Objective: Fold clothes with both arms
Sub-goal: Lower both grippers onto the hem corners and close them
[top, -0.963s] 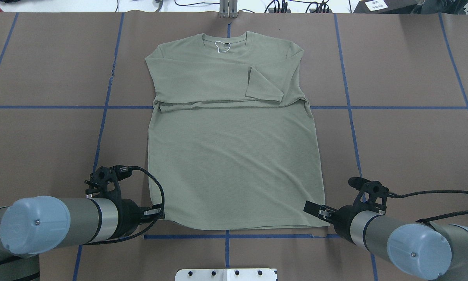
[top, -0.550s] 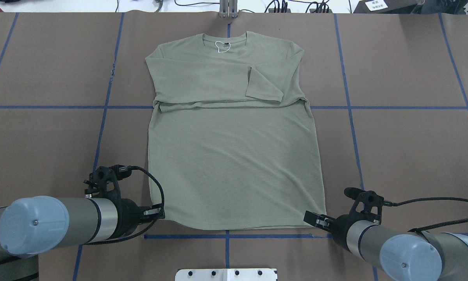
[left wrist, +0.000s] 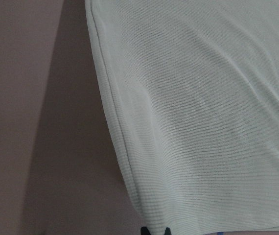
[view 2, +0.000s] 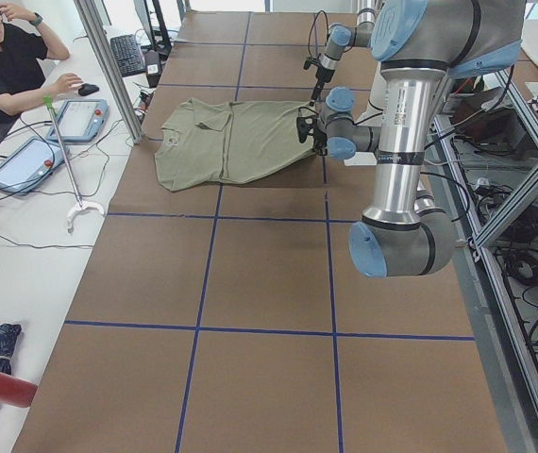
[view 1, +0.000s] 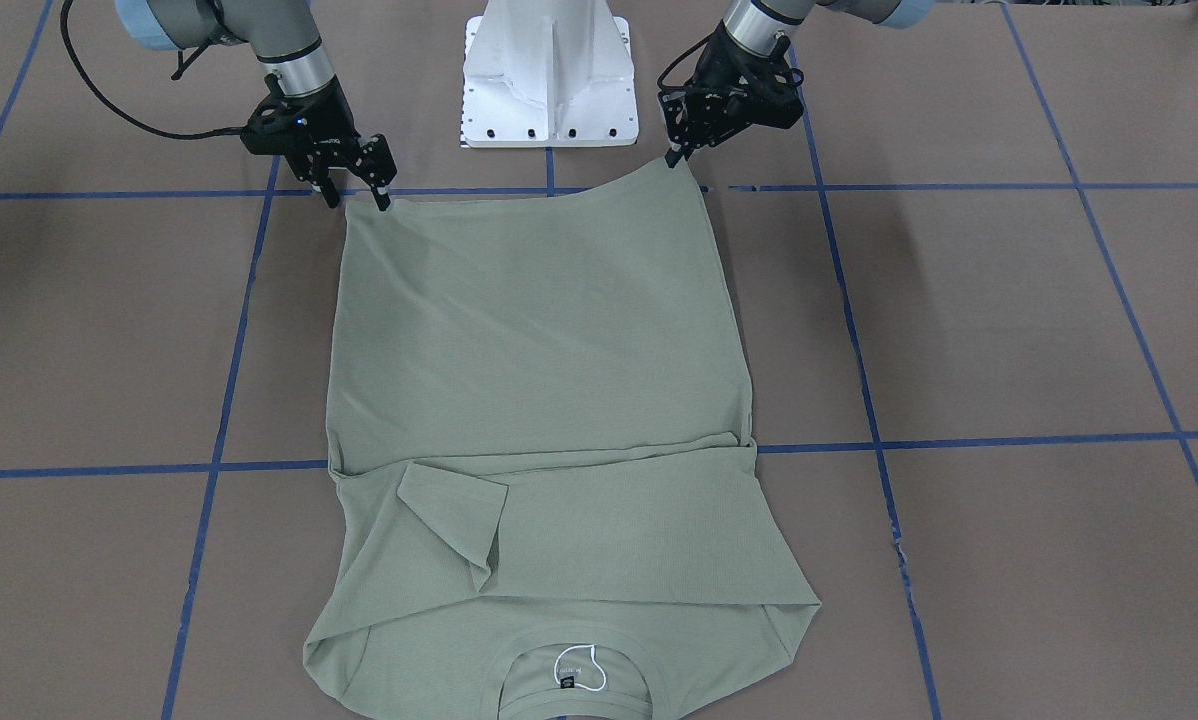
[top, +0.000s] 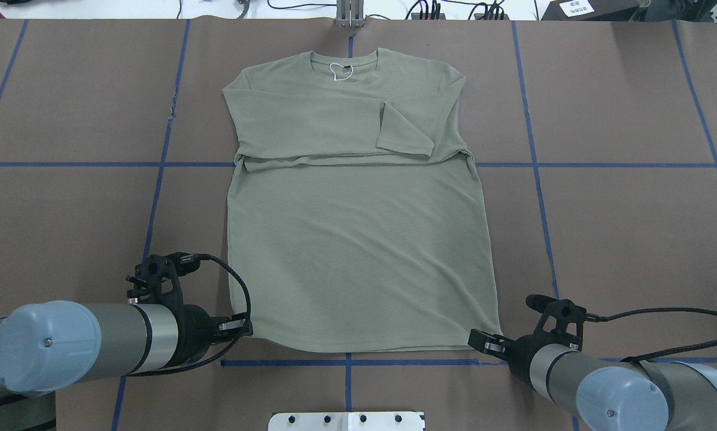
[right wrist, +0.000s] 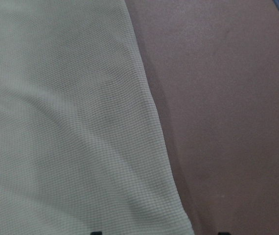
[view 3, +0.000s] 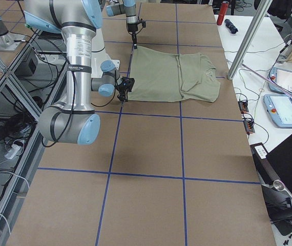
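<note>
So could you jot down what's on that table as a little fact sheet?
garment: sage-green long-sleeved shirt, lying flat, neck away from the robot
sleeves: folded across the chest
left arm: jaws shut on one near hem corner
right arm: jaws open around the other hem corner
surface: brown table with blue tape grid

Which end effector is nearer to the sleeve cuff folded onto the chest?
Right. The right end effector is at the shirt's hem corner on the cuff's side; the left end effector, at the opposite corner.
</note>
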Robot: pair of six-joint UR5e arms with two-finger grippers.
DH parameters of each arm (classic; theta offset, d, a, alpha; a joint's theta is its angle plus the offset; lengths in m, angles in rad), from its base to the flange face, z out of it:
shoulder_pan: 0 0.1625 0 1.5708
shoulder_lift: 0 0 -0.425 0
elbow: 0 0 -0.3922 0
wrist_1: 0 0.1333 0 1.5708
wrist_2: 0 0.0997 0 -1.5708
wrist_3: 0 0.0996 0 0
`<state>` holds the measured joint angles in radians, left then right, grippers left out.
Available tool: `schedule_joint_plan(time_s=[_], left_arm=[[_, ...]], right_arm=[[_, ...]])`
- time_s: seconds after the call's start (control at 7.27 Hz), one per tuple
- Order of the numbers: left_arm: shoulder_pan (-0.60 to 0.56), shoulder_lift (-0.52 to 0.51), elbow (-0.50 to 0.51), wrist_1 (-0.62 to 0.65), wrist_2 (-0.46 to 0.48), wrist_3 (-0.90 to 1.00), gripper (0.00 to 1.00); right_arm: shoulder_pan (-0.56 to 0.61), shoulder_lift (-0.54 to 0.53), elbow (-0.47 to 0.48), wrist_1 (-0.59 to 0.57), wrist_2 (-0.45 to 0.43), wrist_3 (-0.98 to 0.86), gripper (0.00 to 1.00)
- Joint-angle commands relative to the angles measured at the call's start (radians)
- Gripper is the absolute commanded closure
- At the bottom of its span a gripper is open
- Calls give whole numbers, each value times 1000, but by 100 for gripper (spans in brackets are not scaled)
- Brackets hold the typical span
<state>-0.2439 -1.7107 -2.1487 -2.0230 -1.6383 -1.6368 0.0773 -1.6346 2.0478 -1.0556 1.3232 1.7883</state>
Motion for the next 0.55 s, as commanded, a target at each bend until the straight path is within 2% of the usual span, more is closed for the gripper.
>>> schedule_joint_plan(time_s=[0.0,0.14,0.28,0.41], left_arm=[[0,2,-8,3,-2,0,100],[0,2,-8,3,0,0,100],[0,2,-8,4,0,0,100],[0,2,-8,4,-2,0,100]], right_arm=[[-1,4,-3,-1,-1,0,54],[-2,5,-3,-1,-1,0,82],[-1,9,2,0,1,0,100],[2,9,17,0,5,0,100]])
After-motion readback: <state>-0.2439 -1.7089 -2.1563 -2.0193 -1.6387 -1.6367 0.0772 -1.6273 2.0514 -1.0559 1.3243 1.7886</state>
